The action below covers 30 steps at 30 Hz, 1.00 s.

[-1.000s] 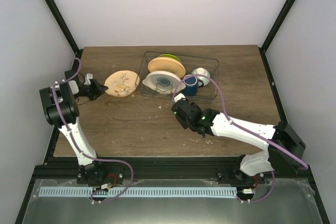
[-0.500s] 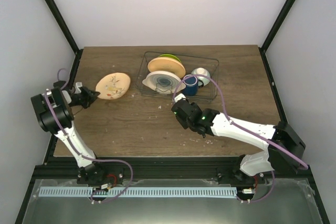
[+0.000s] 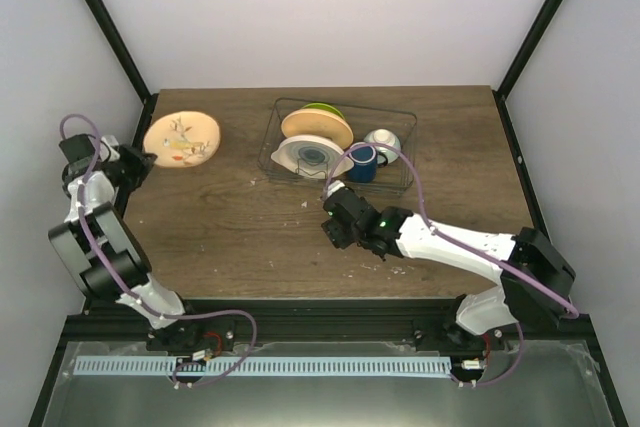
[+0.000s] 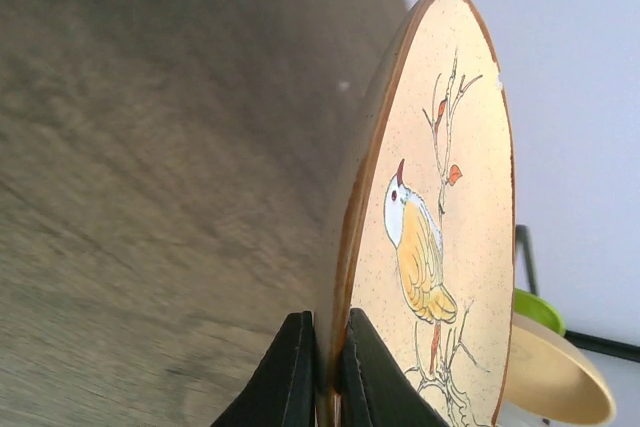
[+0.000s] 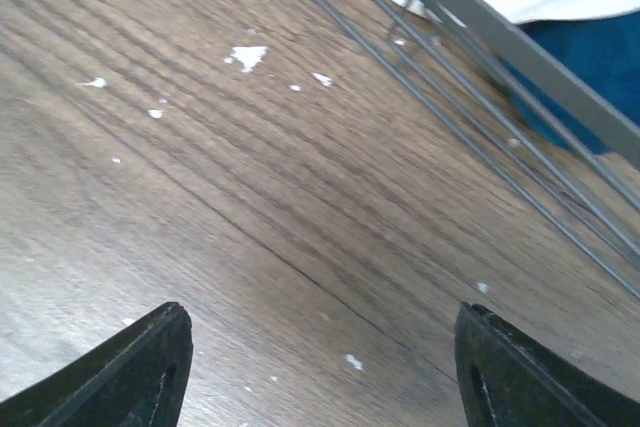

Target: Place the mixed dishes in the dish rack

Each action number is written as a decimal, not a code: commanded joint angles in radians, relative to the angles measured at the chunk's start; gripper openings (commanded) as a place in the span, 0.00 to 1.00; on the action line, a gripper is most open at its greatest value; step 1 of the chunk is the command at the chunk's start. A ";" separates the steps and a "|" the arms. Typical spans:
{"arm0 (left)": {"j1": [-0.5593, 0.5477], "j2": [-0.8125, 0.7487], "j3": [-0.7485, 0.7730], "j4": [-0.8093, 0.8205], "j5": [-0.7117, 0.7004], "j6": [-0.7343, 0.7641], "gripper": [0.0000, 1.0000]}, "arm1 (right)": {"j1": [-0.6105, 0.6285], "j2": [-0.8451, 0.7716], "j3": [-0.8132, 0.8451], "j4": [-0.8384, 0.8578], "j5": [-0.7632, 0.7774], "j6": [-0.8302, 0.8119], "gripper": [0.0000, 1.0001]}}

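Observation:
My left gripper point(image 4: 330, 325) is shut on the rim of a speckled cream plate with a painted bird point(image 4: 440, 197). It holds the plate point(image 3: 182, 139) on edge above the table's far left, well left of the dish rack point(image 3: 408, 119). In the rack stand a lime-green plate point(image 3: 322, 107), a peach-orange plate point(image 3: 318, 127) and a cream plate with a blue-grey ring point(image 3: 312, 155). A dark blue mug point(image 3: 362, 162) and a pale bowl point(image 3: 382, 140) sit beside them. My right gripper point(image 3: 330, 193) hangs open and empty over bare wood just in front of the rack point(image 5: 480, 47).
White crumbs point(image 5: 248, 55) dot the wooden table point(image 3: 230, 237) in front of the rack. Black frame posts point(image 3: 105, 27) rise at the back corners, and white walls close in on three sides. The left arm's upper links point(image 3: 95, 247) lean past the table's left edge.
The left arm has swung the bird plate away from the rack, left and toward the back. The right gripper has opened wider near the rack's front.

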 commanded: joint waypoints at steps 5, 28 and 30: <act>-0.059 -0.276 0.018 0.002 0.119 -0.003 0.00 | -0.073 -0.017 -0.003 0.110 -0.254 0.057 0.83; -0.667 -0.666 -0.235 -0.087 -0.107 0.071 0.00 | -0.225 -0.200 -0.072 0.369 -0.816 0.210 1.00; -0.684 -0.676 -0.247 -0.087 -0.114 0.072 0.00 | -0.224 -0.203 -0.076 0.387 -0.830 0.217 1.00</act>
